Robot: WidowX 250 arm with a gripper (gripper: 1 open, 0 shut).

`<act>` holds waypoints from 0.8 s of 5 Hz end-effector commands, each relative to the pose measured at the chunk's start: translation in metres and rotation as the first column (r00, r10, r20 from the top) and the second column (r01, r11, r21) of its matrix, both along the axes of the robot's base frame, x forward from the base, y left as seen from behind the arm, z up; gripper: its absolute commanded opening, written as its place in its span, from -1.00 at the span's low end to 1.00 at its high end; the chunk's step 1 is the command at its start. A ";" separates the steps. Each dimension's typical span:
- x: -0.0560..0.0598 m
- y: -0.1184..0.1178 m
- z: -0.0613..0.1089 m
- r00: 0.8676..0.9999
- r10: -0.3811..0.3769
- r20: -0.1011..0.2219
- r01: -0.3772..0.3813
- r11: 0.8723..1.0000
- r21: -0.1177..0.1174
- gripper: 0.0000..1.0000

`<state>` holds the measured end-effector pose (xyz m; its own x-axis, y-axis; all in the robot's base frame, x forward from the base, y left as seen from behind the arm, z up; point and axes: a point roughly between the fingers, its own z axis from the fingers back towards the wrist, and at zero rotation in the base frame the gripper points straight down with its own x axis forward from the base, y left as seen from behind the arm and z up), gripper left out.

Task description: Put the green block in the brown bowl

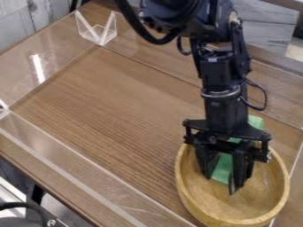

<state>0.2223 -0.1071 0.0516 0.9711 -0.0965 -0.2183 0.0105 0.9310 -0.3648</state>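
The brown bowl [199, 197], light tan wood with a thick rim, sits at the lower right of the table. My gripper [229, 180] points steeply down into it, shut on the green block [221, 165], which shows as a bright green bar between the black fingers, just above the bowl's inside. Another patch of green [254, 121] shows behind the arm; I cannot tell what it is.
The wooden table top [106, 106] is ringed by clear acrylic walls [35, 66]. A clear stand-like piece [97, 28] sits at the far left corner. The arm's black body [219, 62] rises from the bowl toward the top of the view.
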 end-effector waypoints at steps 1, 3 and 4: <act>0.011 -0.002 0.010 0.999 -0.008 0.050 0.009 1.000 -0.020 -1.00; 0.010 -0.004 0.007 0.999 -0.022 0.043 0.023 0.999 -0.029 -1.00; 0.010 -0.005 0.006 0.999 -0.028 0.039 0.029 0.999 -0.034 -1.00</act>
